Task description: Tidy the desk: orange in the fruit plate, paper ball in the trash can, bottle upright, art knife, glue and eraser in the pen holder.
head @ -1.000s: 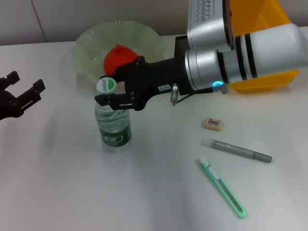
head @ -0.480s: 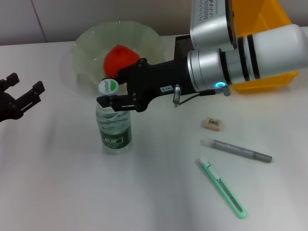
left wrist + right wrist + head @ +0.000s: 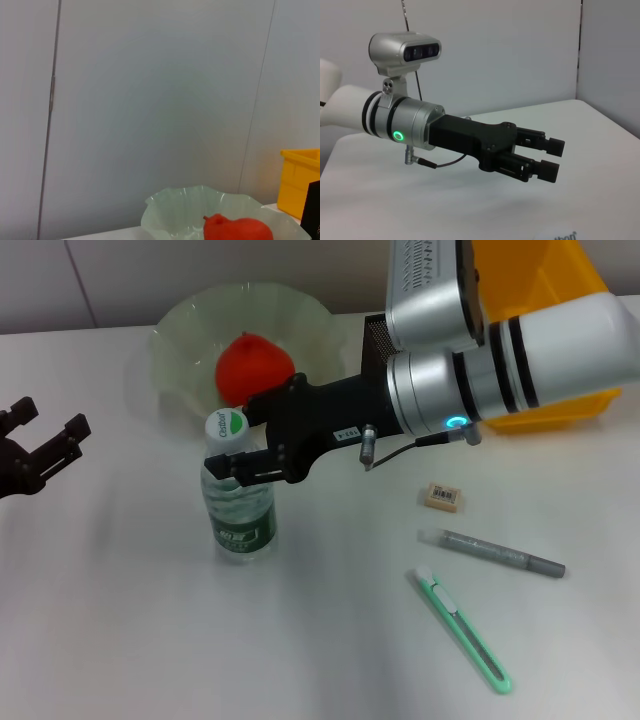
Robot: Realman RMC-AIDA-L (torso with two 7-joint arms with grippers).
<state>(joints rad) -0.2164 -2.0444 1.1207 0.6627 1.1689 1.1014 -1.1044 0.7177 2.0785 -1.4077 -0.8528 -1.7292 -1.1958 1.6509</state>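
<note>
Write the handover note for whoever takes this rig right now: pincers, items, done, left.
Right pincer: at the neck of the upright bottle, under its cap; grip state unclear.
Left pincer: open, idle at the desk's left edge.
Orange sits in the fruit plate.
Eraser, glue and art knife lie on the desk to the right.
Pen holder is mostly hidden behind the right arm.
No paper ball in view.
Done: orange, bottle upright.
Left: eraser, glue and art knife into the pen holder.
</note>
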